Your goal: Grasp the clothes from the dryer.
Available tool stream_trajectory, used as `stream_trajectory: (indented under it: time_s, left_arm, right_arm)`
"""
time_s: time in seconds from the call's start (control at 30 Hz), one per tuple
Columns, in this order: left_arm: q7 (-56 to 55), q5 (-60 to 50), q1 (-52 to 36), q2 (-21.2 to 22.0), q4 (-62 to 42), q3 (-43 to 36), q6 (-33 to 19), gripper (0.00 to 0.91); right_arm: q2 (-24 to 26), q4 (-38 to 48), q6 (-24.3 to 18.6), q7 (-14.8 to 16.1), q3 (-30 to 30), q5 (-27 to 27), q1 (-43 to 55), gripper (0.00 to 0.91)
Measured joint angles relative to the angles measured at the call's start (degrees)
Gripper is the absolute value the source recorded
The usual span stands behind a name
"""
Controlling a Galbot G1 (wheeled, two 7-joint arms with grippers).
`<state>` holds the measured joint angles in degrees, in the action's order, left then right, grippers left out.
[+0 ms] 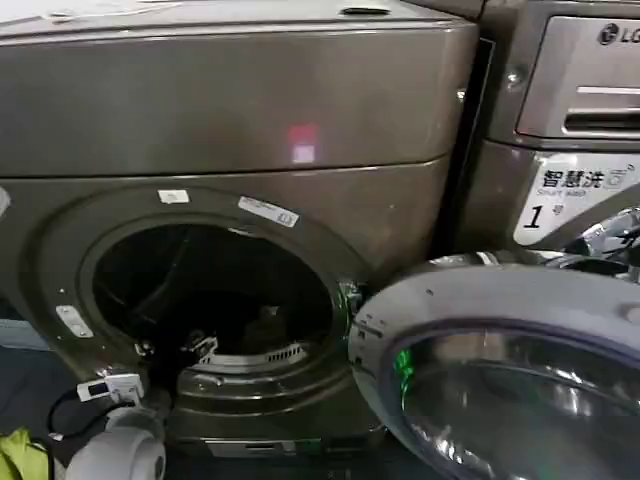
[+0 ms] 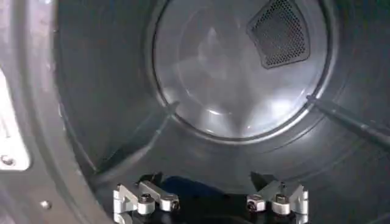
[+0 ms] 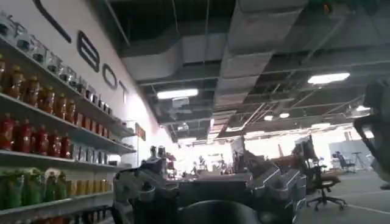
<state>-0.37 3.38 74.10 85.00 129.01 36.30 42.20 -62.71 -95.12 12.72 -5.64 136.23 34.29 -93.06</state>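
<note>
One dark blue cloth (image 2: 183,185) lay soft on the smooth metal drum floor of your bronze-grey dryer (image 1: 230,100), lower centre of the left wrist frame. Your left gripper (image 2: 210,203) hung released above it. Right gripper (image 3: 207,198): open.

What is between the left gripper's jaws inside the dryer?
Dark blue clothes lie between the left gripper's open jaws, on the drum floor, in the left wrist view.

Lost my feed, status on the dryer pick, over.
Left gripper open inside the dryer drum, over a dark blue cloth. Right gripper away, facing the room. Door swung open, nothing blocking.
</note>
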Motion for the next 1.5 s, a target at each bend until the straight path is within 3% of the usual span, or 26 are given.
stream_trajectory:
  time_s: [0.73, 1.2, 1.5]
  left_arm:
    - [0.5, -1.9, -0.3, 0.2, -0.6, -0.5, 0.0, 0.907]
    - [1.7, -5.2, -4.9, -0.3, -4.4, -1.1, 0.0, 0.907]
    - [10.7, -16.1, -10.5, -1.7, -9.1, -1.4, 0.0, 0.907]
  right_arm:
    - [-0.4, -0.1, -0.5, -0.4, -0.2, -0.1, -0.2, 0.907]
    - [-0.7, -0.5, -1.0, -0.1, -0.4, -0.1, -0.4, 0.907]
    - [-0.7, -1.0, -1.2, 0.0, -1.1, -0.1, -0.2, 0.907]
